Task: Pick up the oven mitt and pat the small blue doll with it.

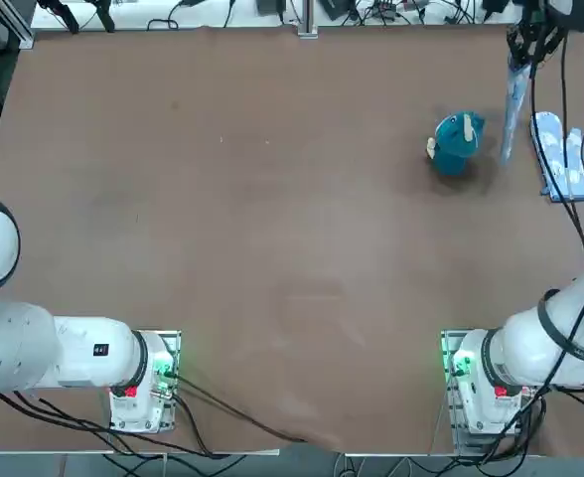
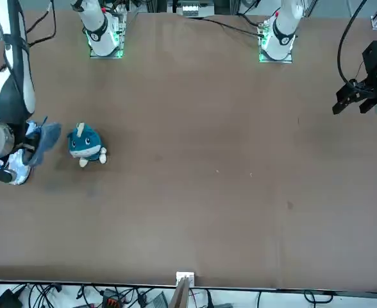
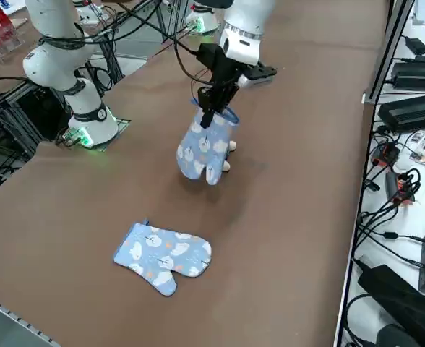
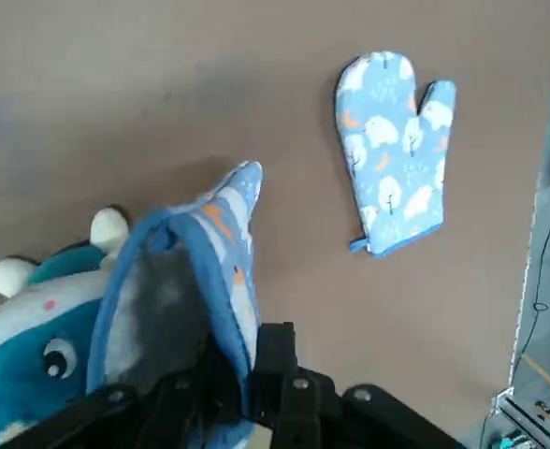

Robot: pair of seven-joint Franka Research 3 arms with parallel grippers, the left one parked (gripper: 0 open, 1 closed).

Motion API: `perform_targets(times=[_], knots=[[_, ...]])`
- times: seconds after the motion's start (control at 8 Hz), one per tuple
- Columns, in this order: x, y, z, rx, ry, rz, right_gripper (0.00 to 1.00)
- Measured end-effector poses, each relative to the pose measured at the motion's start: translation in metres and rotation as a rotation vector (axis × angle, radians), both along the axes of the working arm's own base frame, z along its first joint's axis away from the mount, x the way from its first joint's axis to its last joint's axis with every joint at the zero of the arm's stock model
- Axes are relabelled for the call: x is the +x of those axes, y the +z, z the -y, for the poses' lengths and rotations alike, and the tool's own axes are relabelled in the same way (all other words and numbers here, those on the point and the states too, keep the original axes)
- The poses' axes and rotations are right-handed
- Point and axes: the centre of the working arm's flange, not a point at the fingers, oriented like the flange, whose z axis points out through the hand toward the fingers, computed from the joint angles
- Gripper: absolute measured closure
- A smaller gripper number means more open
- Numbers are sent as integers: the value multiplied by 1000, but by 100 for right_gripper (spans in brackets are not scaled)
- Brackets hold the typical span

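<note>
The right gripper (image 3: 207, 108) has its fingers clenched on the oven mitt's (image 3: 202, 150) cuff; it dangles just beside the small blue doll (image 1: 458, 142), hiding most of it from the side. A second mitt (image 3: 162, 254) lies flat on the desk (image 1: 272, 248).

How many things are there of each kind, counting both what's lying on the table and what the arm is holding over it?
Oven mitts: 2, one oven mitt hanging from the right gripper, a second mitt lying flat on the table.
Plush dolls: 1, the small blue doll.
Total: 3
</note>
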Motion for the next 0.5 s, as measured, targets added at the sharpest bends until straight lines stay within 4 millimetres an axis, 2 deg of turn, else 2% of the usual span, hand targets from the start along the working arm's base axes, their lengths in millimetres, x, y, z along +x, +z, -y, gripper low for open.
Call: perform_targets(times=[0.38, 0.5], knots=[[0, -6, -60, 38, 44, -2, 96], [3, -9, -66, 45, 42, 10, 96]])
